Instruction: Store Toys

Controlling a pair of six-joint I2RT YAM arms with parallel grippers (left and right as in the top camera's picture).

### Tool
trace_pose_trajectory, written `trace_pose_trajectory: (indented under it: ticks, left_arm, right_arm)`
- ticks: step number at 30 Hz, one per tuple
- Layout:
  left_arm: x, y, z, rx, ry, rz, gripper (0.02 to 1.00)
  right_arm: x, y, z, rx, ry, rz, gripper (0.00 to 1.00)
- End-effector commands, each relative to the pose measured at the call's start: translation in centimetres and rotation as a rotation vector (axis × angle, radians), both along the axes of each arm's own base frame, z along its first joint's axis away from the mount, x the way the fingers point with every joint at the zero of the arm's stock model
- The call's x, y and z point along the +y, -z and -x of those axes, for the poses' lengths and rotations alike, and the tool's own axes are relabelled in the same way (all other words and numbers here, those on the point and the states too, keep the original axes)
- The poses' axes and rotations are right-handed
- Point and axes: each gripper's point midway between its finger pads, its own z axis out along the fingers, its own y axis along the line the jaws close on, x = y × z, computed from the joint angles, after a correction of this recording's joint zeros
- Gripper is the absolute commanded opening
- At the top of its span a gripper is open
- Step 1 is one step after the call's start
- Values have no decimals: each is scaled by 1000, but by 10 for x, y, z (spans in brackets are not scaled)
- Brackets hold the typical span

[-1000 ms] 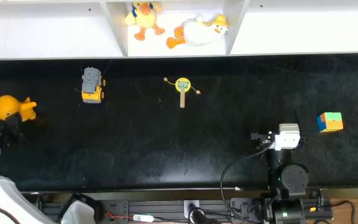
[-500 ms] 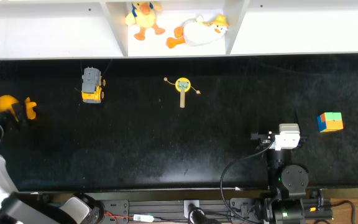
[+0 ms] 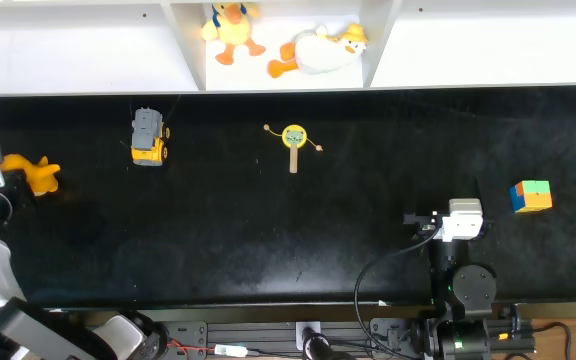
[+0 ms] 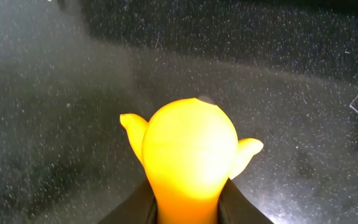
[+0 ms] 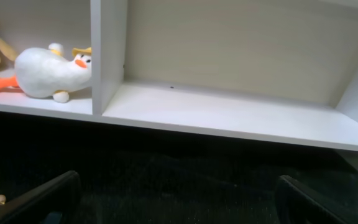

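Yellow and glossy, the toy duck (image 4: 188, 149) sits pinched between the left jaws, which are closed on its flanks low on the body. This is at the far left end of the black table (image 3: 268, 230), and I cannot tell whether the duck is lifted clear or touching the cloth. Gripping the narrow sides leaves the head and both stubby wings free, which looks like a sensible hold for carrying it to storage. The right jaws stand wide open with nothing between them. That arm is low near the table's front edge and faces the white shelf (image 3: 88, 60), probably idle while the left arm works, with the colour cube (image 3: 531, 196) near it on its right. The shelf runs along the back of the table. Its middle compartment holds a yellow plush duck (image 3: 232, 25) and a white plush duck (image 3: 318, 48) lying on its side, the two close together. A toy truck (image 3: 148, 137) and a small rattle drum (image 3: 294, 140) lie well apart on the table in front of the shelf, so by my reckoning four toys are not yet stored.
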Motion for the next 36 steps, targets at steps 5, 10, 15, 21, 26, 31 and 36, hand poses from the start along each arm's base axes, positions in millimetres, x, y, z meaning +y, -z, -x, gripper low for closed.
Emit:
trace_pose_trajectory:
  ticks: [5, 10, 15, 21, 26, 31, 36]
  left_arm:
    - [-19, -73, -5, -167, -60, -39, 139]
    - [-43, -122, -13, -313, -46, -71, 145]
    - [-52, -151, -28, -432, -39, -78, 167]
    - [-47, -148, -64, -486, -18, -63, 167]
    - [-43, -147, -95, -467, -7, -68, 167]
    - [-41, -156, -123, -445, -1, -85, 167]
    - [-40, -155, -141, -417, 7, -73, 167]
  right_arm:
    - [2, 4, 0, 2, -11, 4, 996]
    - [2, 4, 0, 2, -11, 3, 996]
    - [2, 4, 0, 2, -11, 3, 993]
    - [2, 4, 0, 2, -11, 3, 996]
    - [2, 4, 0, 2, -11, 3, 996]
    - [2, 4, 0, 2, -11, 3, 993]
    - [2, 4, 0, 2, -11, 3, 996]
